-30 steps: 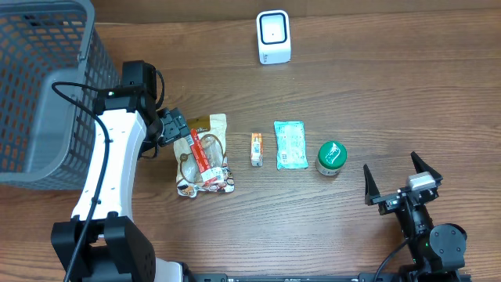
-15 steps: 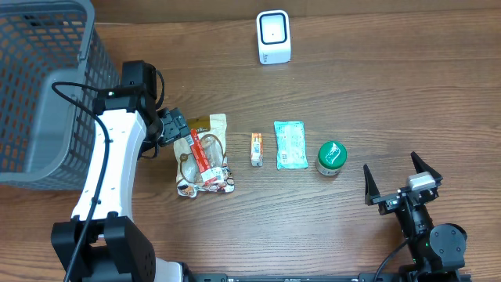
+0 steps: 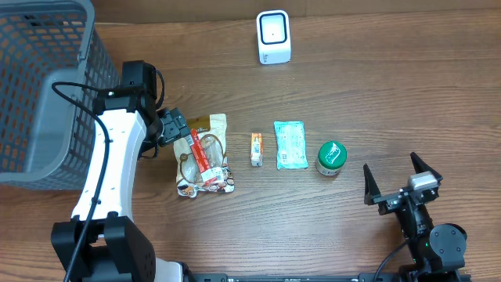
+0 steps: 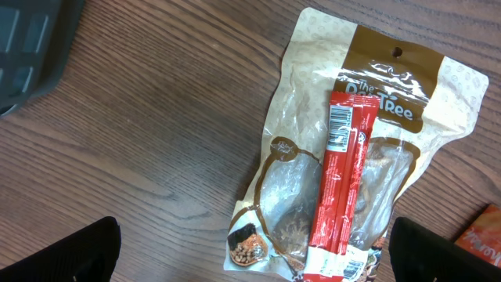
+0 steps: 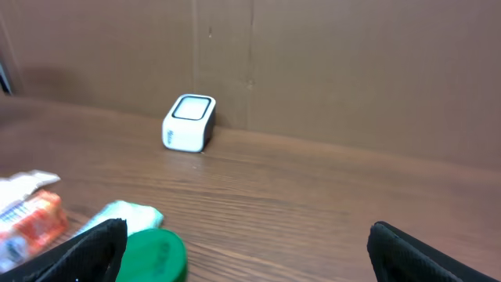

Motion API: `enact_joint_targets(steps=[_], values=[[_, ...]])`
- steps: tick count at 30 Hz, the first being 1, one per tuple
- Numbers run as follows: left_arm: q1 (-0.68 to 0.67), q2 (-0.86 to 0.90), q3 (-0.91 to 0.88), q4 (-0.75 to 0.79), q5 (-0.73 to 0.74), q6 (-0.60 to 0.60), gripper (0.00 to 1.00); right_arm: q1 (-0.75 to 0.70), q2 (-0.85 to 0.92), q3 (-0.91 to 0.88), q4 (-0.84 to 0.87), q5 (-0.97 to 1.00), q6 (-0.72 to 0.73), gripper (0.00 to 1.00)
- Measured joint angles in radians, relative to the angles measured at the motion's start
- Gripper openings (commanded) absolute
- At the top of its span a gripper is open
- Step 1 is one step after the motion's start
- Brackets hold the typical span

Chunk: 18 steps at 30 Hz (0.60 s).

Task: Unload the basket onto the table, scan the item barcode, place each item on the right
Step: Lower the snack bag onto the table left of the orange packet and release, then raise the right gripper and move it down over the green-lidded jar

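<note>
Currently left end effector (image 3: 173,128) is hovering wide open above red stick pack (image 4: 342,188) lying on snack pouch (image 4: 291,176) — closing is risking grabbing both.

Glossy plastic pouch (image 4: 356,168), wood-grain table (image 3: 391,94)

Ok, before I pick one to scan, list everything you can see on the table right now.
basket: 1, grey mesh, far left
scanner: 1, white, back centre
pouch: 1, tan and brown, left end of the row
stick pack: 1, red, lying on the pouch, barcode up
box: 1, orange, small, right of the pouch
packet: 1, teal, right of the box
jar: 1, green lid, right end of the row
table: 1, brown wood, under everything
left gripper: 1, black, open, at the pouch's left edge, holding nothing
right gripper: 1, black, open, front right, apart from the jar
</note>
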<state>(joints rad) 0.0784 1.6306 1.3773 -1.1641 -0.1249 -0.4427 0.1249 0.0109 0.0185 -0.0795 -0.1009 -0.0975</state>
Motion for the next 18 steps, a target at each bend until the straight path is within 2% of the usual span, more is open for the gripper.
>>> enact_joint_targets(steps=[4,11,14,18], values=[[0.0,0.0,0.0,0.0,0.0,0.0,1.0,0.0,0.0,0.0,0.0,0.0,0.126,1.0],[0.0,0.0,0.0,0.0,0.0,0.0,1.0,0.0,0.0,0.0,-0.012,0.0,0.258,1.0],[0.0,0.0,0.0,0.0,0.0,0.0,1.0,0.0,0.001,0.007,-0.072,0.001,0.304,1.0],[0.0,0.0,0.0,0.0,0.0,0.0,1.0,0.0,0.012,0.14,-0.224,0.035,0.335,1.0]])
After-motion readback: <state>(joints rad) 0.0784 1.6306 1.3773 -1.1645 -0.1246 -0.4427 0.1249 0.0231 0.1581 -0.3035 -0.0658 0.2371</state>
